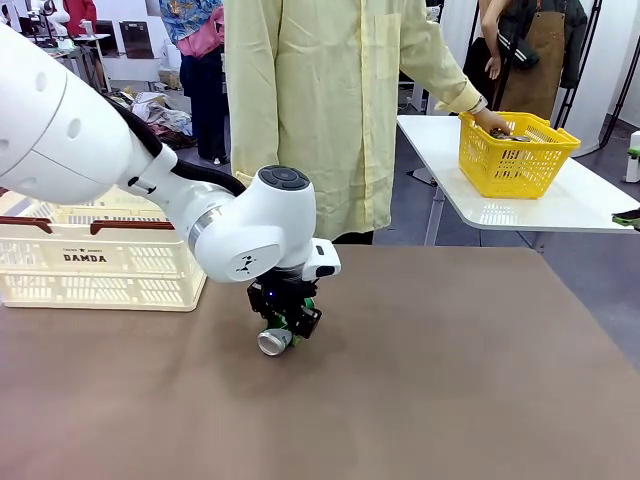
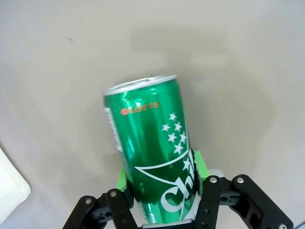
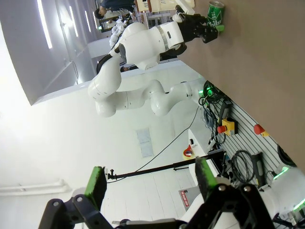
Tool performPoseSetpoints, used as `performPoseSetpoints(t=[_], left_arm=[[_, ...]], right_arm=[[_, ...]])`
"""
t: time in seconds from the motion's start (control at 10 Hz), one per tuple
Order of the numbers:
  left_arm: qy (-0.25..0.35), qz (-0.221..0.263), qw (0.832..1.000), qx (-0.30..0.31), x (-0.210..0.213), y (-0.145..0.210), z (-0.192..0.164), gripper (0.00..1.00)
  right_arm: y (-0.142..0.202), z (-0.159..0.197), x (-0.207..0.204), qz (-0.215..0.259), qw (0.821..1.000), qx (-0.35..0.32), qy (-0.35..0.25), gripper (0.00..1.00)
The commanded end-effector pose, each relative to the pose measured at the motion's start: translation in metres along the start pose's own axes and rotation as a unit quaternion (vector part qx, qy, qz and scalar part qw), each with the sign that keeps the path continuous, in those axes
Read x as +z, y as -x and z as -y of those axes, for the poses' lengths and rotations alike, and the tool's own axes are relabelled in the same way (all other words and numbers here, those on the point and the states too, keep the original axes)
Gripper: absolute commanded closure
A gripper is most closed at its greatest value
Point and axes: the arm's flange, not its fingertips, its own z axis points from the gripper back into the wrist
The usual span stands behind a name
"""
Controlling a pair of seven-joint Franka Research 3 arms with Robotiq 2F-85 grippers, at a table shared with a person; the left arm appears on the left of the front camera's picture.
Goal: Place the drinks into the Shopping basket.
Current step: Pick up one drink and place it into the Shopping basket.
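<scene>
**A:** Where is the green can [image 1: 274, 341]?

**B:** In the front view it sits low at the middle of the brown table [image 1: 450, 400], under the left gripper [image 1: 287, 322]. Its silver end is turned toward the camera. The arm covers most of it there, and I cannot tell whether it rests on the table.

**A:** And the grip?

**B:** The left wrist view settles that. The left gripper [image 2: 161, 174] is clamped on the green can [image 2: 152, 152], with a green pad [image 2: 199, 164] pressed to each side of its lower half. The white stars and lettering are plain to see.

**A:** The shopping basket [image 1: 100, 262]?

**B:** In the front view it is at the table's left edge, well apart from the green can. It is cream with brown handles.

**A:** The right gripper [image 3: 151, 177]?

**B:** Its own wrist view has the fingers spread wide with nothing between them. Farther off, that view catches the left arm from the side, with the green can [image 3: 217, 10] in the left gripper [image 3: 208, 32].

**A:** The person?

**B:** Standing across the table, one hand [image 1: 492, 122] in a yellow basket [image 1: 520, 155] on a white side table [image 1: 560, 205].
</scene>
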Motion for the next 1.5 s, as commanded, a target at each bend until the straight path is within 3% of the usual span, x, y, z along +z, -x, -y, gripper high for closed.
performPoseSetpoints(t=[0.0, 0.4, 0.5, 0.7, 0.9, 1.1, 1.3, 1.4], left_arm=[[-0.022, 0.011, 1.0, 0.014, -0.004, -0.002, 0.005, 1.0], [-0.022, 0.019, 0.999, 0.018, 0.012, 0.006, 0.003, 1.0], [0.014, 0.022, 1.0, 0.011, 0.045, 0.015, 0.001, 1.0], [0.016, 0.021, 0.999, -0.021, 0.146, 0.053, -0.015, 1.0], [0.006, 0.025, 0.998, -0.049, 0.226, 0.105, -0.047, 1.0], [-0.029, 0.039, 0.997, -0.053, 0.268, 0.155, -0.096, 1.0], [0.028, 0.065, 0.995, -0.067, 0.279, 0.193, -0.158, 1.0], [0.051, 0.065, 0.996, 0.039, 0.269, 0.21, -0.174, 1.0]], right_arm=[[-0.003, -0.006, -0.001, 0.003, 1.0, -0.008, -0.005, 0.0], [-0.003, -0.006, -0.001, 0.003, 1.0, -0.008, -0.005, 0.0], [-0.003, -0.006, -0.001, 0.003, 1.0, -0.008, -0.005, 0.0], [-0.003, -0.006, -0.001, 0.003, 1.0, -0.008, -0.005, 0.0], [-0.003, -0.006, -0.001, 0.003, 1.0, -0.008, -0.005, 0.0], [-0.003, -0.006, -0.001, 0.003, 1.0, -0.008, -0.005, 0.0], [-0.003, -0.006, -0.001, 0.003, 1.0, -0.008, -0.005, 0.0], [-0.003, -0.006, -0.001, 0.003, 1.0, -0.008, -0.005, 0.0]])
